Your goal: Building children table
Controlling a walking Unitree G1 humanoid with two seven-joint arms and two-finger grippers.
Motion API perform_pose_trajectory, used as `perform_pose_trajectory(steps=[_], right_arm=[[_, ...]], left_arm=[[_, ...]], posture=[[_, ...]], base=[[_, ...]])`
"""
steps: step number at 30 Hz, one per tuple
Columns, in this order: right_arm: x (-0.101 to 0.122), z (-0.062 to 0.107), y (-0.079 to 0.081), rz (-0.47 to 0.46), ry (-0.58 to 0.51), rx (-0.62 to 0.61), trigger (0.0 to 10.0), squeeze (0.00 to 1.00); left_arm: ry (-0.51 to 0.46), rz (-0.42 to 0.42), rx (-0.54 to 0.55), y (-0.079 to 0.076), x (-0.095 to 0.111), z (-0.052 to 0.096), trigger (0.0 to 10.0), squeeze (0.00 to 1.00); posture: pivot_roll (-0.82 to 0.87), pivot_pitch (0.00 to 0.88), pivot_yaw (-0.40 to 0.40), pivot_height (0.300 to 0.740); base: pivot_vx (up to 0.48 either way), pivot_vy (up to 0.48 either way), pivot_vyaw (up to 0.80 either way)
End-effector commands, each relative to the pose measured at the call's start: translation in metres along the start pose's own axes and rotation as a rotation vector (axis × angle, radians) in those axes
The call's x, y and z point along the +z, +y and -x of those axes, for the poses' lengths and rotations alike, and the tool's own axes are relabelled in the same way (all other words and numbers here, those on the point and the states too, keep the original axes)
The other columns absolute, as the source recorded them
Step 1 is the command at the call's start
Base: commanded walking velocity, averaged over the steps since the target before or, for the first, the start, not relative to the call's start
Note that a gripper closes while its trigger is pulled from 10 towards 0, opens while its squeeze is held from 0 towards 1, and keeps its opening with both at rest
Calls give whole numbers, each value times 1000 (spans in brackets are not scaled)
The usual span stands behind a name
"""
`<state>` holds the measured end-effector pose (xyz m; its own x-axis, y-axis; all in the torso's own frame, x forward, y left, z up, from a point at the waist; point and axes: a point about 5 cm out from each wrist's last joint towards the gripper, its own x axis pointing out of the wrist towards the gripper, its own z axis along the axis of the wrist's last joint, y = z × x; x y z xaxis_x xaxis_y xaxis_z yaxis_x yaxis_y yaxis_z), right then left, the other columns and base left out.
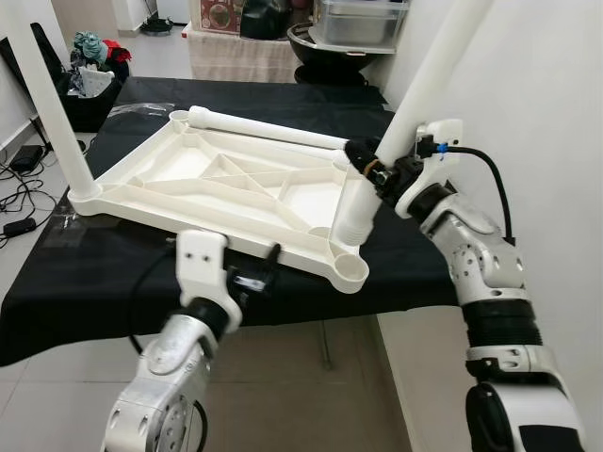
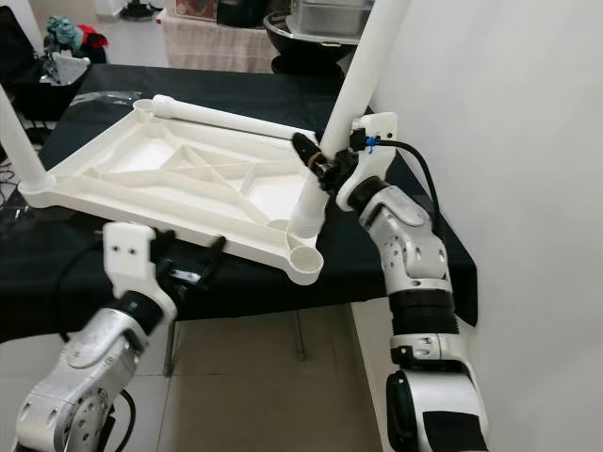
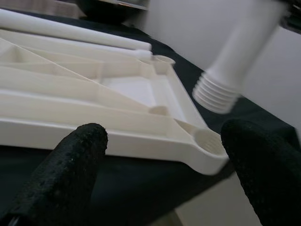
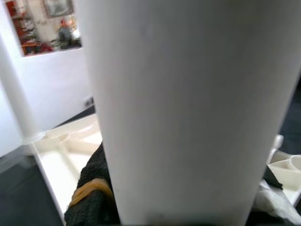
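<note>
Standing upright in the near left corner socket is one white leg (image 1: 52,104); the upside-down tabletop (image 1: 226,188) lies on the black-covered table (image 1: 94,282); left claw (image 1: 252,273) hovers at its near edge, fingers apart; right claw (image 1: 369,162) is clamped on a tilted leg (image 1: 405,122) just above the near right socket (image 1: 350,268).

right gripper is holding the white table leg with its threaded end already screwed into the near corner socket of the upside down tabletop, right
Not quite. The right gripper does hold the white table leg, but its threaded end hangs tilted above the tabletop, not yet in the near corner socket. The left wrist view shows the gap.
</note>
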<state>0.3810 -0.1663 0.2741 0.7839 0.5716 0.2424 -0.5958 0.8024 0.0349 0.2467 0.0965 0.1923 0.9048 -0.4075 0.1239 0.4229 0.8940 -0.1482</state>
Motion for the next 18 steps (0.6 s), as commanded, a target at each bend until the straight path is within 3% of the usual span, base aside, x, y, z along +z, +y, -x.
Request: perform_pose_trajectory(steps=[1,4,7,14,18], right_arm=[[7,2,-1,-33,-26,106,10000,0],[12,3,-1,-57,-36,183,10000,0],[24,9,-3,-44,-35,357,10000,0],[24,7,-8,44,7,415,10000,0],[29,2,-9,46,-14,438,10000,0]], left_arm=[[34,12,-28,-5,-6,3,10000,0],[41,15,-33,-7,-8,5,10000,0],[47,32,-44,-12,-7,11,10000,0],[52,45,-64,-17,-4,17,10000,0],[64,39,-73,-18,-3,20,10000,0]], posture=[[72,191,-120,740],[71,203,-118,740],[70,238,-118,740],[82,277,-107,740],[95,309,-77,740]], base=[[0,0,0],[0,0,0],[0,0,0],[0,0,0],[0,0,0]])
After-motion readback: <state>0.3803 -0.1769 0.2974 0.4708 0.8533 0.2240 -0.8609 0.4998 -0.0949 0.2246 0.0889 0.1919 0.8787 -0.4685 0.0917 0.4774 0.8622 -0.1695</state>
